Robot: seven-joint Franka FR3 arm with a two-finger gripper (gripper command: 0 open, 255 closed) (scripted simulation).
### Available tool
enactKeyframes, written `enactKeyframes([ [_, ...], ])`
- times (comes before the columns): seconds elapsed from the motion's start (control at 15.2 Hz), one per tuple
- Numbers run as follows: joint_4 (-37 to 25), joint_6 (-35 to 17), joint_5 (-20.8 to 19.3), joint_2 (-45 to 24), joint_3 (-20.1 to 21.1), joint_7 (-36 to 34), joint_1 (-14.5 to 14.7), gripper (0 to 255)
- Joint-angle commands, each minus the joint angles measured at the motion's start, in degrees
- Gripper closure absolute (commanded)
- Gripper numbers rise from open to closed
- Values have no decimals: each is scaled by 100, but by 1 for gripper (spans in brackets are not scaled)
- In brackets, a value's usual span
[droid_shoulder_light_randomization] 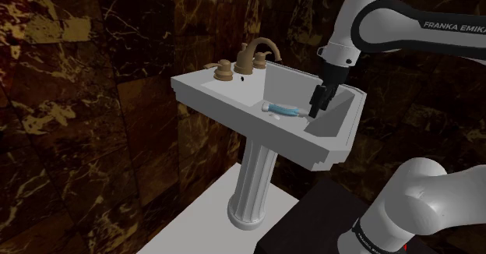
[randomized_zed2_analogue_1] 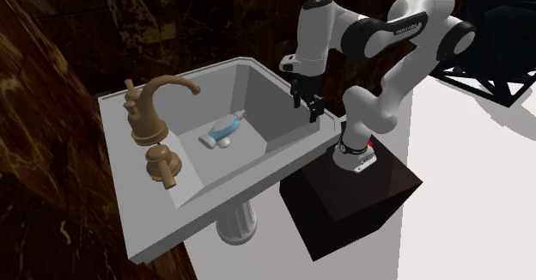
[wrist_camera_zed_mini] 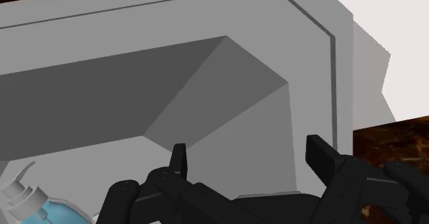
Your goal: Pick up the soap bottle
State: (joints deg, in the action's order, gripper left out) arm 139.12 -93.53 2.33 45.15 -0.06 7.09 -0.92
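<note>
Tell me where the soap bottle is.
In the shoulder view the soap bottle lies flat in the sink basin, left of the open gripper, between it and the faucet.

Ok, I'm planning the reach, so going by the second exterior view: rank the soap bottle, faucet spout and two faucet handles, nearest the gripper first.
1. Soap bottle, lying in the basin.
2. Faucet spout, arching over the basin's far end.
3. Upper handle and lower handle in that view, flanking the spout: too close to call.
</note>
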Motion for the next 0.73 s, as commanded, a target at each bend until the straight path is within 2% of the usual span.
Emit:
enactKeyframes([
  [0.0,0,0,0,0,0,0,0,0],
  [0.66,-349,-971,-758,-1484,-866,1211,-328,0],
])
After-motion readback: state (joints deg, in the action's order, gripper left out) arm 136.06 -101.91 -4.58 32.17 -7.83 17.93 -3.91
